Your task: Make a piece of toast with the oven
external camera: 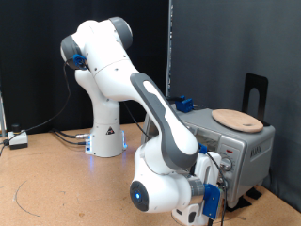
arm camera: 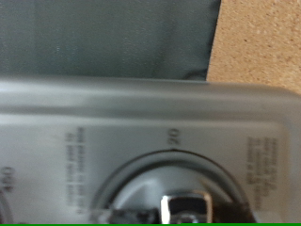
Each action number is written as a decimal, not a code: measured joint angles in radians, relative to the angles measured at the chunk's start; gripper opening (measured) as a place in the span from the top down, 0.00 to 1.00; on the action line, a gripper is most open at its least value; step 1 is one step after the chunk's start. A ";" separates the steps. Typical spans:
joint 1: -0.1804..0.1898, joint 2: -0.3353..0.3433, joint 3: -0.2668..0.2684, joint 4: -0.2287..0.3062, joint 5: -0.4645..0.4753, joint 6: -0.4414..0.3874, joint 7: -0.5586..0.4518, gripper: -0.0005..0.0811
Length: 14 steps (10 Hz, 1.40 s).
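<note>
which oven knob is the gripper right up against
The dial with "20" printed above it on the oven control panel: it shows at the bottom of the wrist view, cut off by the lower edge. Only the edge of another knob shows there, at the left. The gripper itself is hardly visible.

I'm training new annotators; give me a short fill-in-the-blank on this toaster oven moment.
1. The round wooden board rests on ___ of the oven.
2. The hand is at the oven's ___ panel.
3. The dial in the wrist view shows the number ___.

Missing words: top; knob; 20
</note>
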 joint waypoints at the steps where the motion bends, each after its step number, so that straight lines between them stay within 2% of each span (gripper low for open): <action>1: 0.000 0.000 0.001 -0.001 0.003 -0.003 0.000 0.84; 3: -0.005 -0.003 0.004 -0.012 0.026 0.007 -0.033 0.87; 5: -0.037 -0.019 0.032 -0.066 0.094 0.063 -0.260 0.87; 7: -0.068 -0.020 0.056 -0.100 0.146 0.085 -0.492 0.87; 8: -0.076 -0.019 0.060 -0.107 0.158 0.087 -0.564 0.87; 10: -0.077 -0.018 0.061 -0.108 0.160 0.087 -0.596 0.87; 14: -0.077 -0.018 0.059 -0.107 0.157 0.087 -0.574 0.87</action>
